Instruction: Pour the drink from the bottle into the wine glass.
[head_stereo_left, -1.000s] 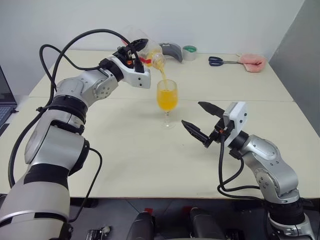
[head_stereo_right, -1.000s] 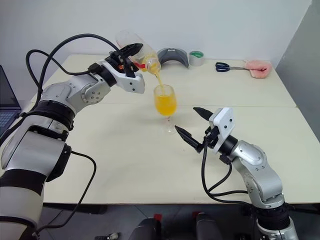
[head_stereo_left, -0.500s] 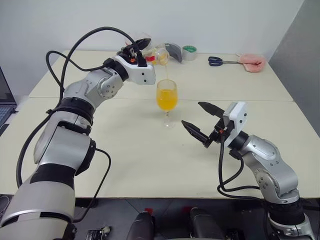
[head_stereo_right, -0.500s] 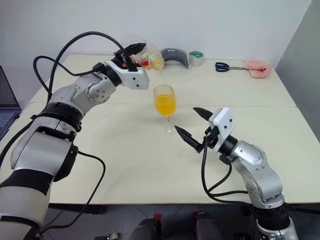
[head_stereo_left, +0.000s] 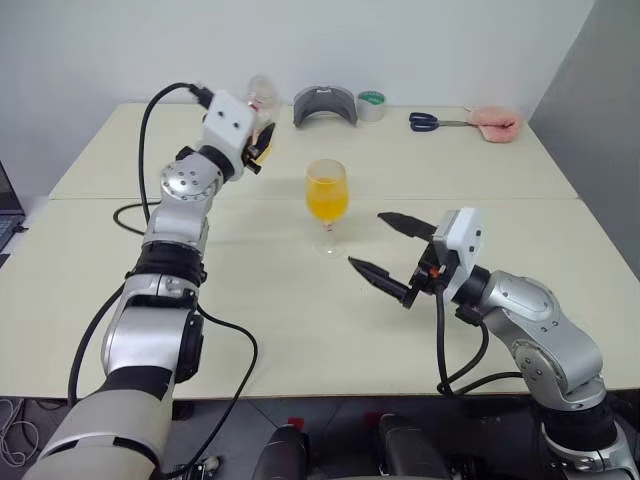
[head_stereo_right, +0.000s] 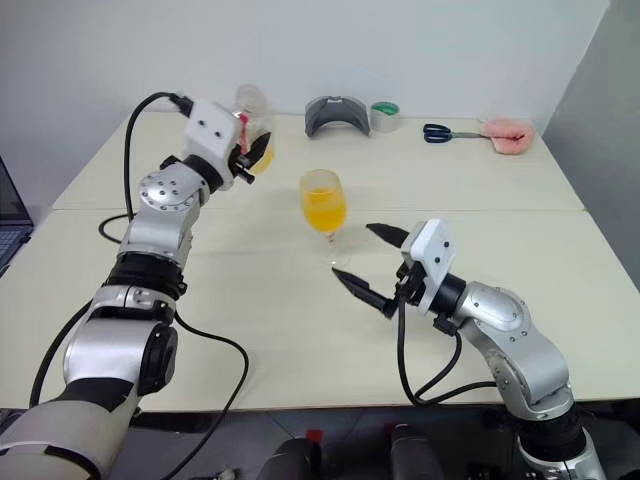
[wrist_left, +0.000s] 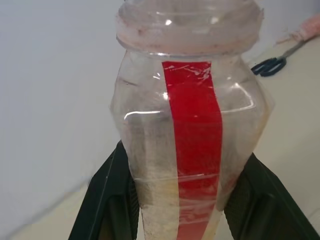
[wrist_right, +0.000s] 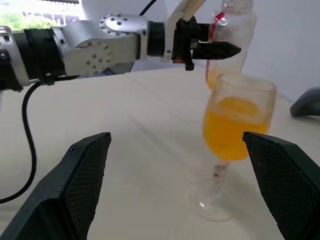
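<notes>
While no writing could be read on the bottle (wrist_left: 190, 125), its red label strip ran plain down the clear side, and the left claw (head_stereo_right: 250, 152) was clamped on it, holding it upright above the bench (head_stereo_left: 300, 330) near the far left edge. The wine glass (head_stereo_left: 327, 200) stood mid-bench, the drink (wrist_right: 232, 127) filling its bowl, open room all round. Just beside it, the right claw (head_stereo_left: 385, 248) hung spread wide, gripping nothing.
</notes>
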